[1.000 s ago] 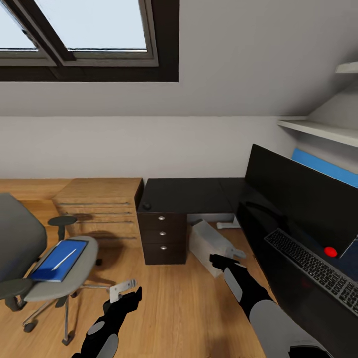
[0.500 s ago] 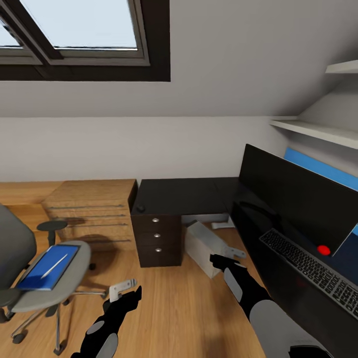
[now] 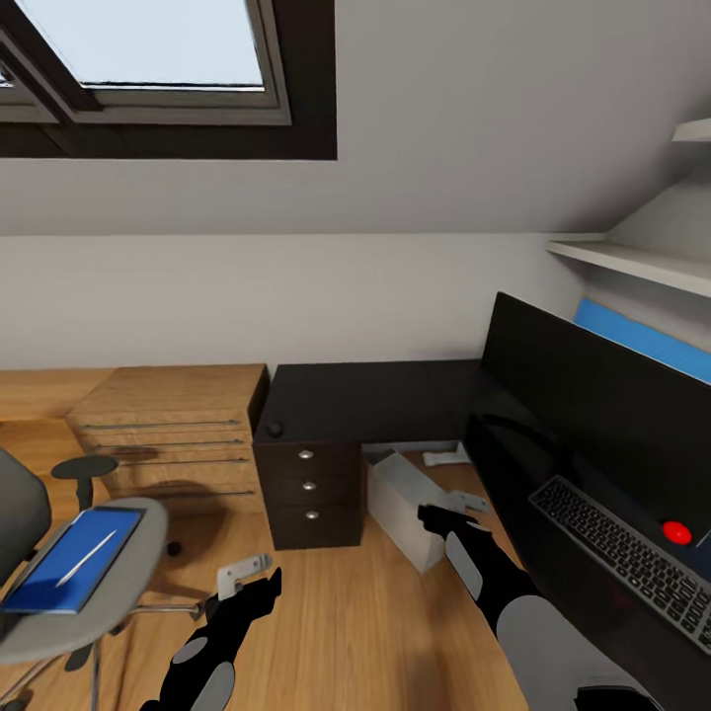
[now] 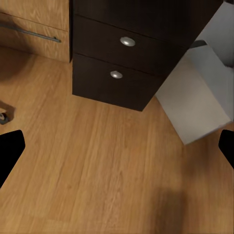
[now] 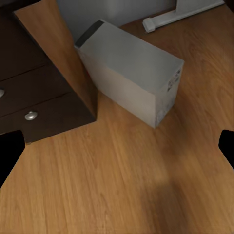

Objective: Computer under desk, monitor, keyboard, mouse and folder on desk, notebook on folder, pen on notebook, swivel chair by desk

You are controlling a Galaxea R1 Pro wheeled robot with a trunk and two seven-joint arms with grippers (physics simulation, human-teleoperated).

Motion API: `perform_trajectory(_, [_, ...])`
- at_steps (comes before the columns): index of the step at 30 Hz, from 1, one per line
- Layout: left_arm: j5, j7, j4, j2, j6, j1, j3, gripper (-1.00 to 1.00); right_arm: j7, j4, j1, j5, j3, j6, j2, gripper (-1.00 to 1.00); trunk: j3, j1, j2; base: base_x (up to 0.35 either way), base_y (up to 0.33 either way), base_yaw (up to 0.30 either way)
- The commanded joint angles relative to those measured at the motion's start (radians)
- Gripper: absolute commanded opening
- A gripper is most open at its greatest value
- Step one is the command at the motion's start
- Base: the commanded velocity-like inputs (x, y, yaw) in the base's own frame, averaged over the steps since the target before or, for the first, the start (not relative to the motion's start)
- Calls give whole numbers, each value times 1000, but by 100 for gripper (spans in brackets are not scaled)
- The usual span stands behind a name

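Two claws hang low over the wooden floor, both empty. The left claw (image 3: 242,576) has its pale fingers parted with nothing between them; in its wrist view the dark fingertips sit wide apart. The right claw (image 3: 449,513) is likewise spread and holds nothing, and hovers just beside the computer (image 3: 405,499).

Outward from the right claw, the computer lies on the floor beside the drawer unit (image 3: 308,491), partly beneath the worktop (image 3: 375,390). It looks tipped or askew, not standing square, so that step is judged roughly met but possibly needing correction.

On the long arm of the worktop, the monitor (image 3: 602,395) stands along the back edge with the keyboard (image 3: 622,553) just in front of it, toward the front edge. Those two steps look done. The mouse (image 3: 274,429) rests at the far left corner of the short arm, well apart from the keyboard; it is left to move.

The swivel chair (image 3: 74,583) stands well apart from the worktop. Its seat carries the folder (image 3: 49,583), with the pen (image 3: 84,558) lying on top. The notebook cannot be made out. Folder, notebook, pen and chair placement all remain.

The three drawers are closed; contents are hidden.
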Motion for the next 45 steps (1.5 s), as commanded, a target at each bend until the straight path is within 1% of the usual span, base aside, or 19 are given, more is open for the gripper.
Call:
perform_trajectory(1, [7, 9, -2, 1, 2, -1, -3, 100, -4, -2, -1, -5, -2, 5, 1, 100, -2, 1, -2, 295, 0, 0])
perform_trajectory(14, [7, 8, -1, 1, 2, -1, -4, 100, -4, -1, -1, -5, -2, 2, 1, 100, -2, 1, -2, 318, -2, 0])
perform_trajectory(25, [8, 9, 3, -1, 3, -1, -6, 100, -4, 0, -1, -5, -2, 1, 3, 100, -2, 1, -2, 271, -119, -9])
perform_trajectory(30, [7, 9, 3, -2, 3, -1, -9, 100, -4, 0, -1, -5, -2, -5, 1, 100, -2, 1, -2, 44, -27, -175])
perform_trajectory(36, [8, 9, 3, -1, 2, -1, -30, 100, -4, 1, -1, -4, -2, -36, 1, 100, -2, 1, -2, 7, -4, -251])
perform_trajectory(41, [8, 10, 4, -1, 2, -1, -34, 100, -4, 2, -1, -4, -2, -41, 1, 100, -2, 1, -2, 22, -1, -263])
perform_trajectory(45, [8, 10, 5, 0, 2, -1, -35, 100, -3, 2, -1, -4, -2, -42, 1, 100, -2, 1, -2, 211, 0, -265])
